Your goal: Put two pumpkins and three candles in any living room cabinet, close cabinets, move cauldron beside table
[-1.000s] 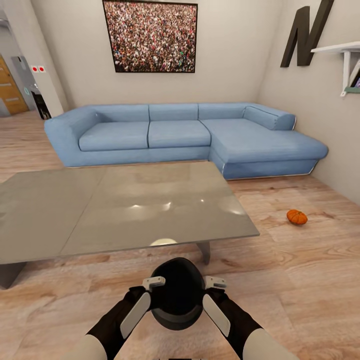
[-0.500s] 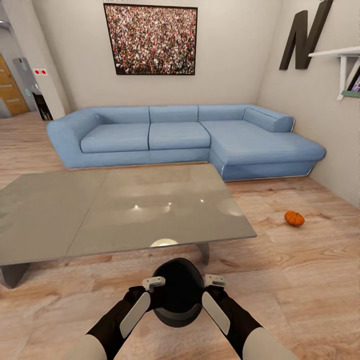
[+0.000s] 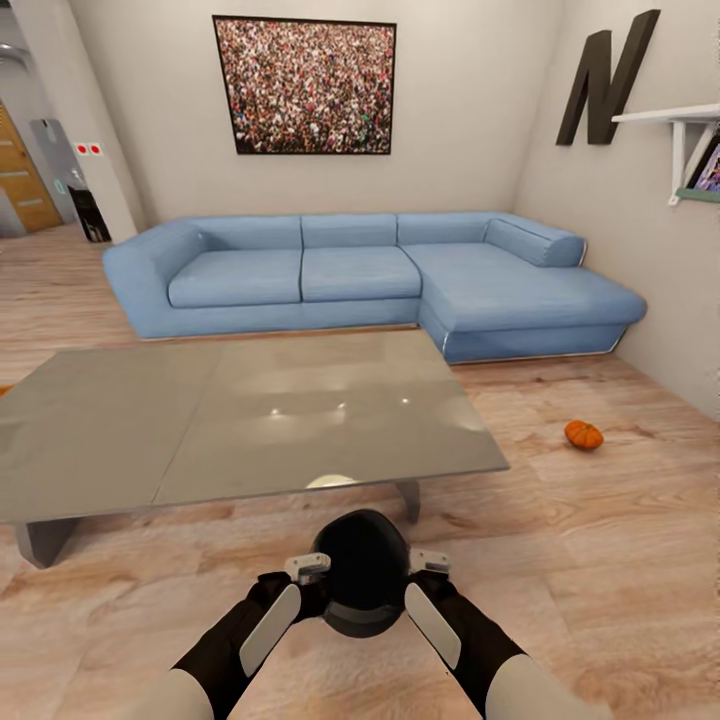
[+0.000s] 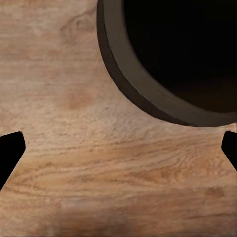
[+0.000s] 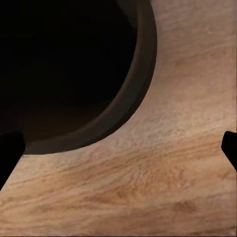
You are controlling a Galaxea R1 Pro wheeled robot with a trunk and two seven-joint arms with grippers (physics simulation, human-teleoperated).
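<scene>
Black cauldron (image 3: 366, 575) on wood floor (image 3: 600, 560) just off worktop's (image 3: 250, 420) near edge, flanked by left tool (image 3: 300, 585) and right tool (image 3: 425, 585), both spread; pumpkin (image 3: 583, 434) on floor beyond worktop's right corner, before blue sofa (image 3: 370, 275).

Grey table (image 3: 250, 420) blocks ahead, bare floor (image 3: 600, 540) open rightward

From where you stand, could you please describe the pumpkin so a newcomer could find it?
Find the blue sofa, then follow its long end down to the wooden floor. The pumpkin lies there alone, right of the grey table: small, round, ribbed, bright orange.
</scene>
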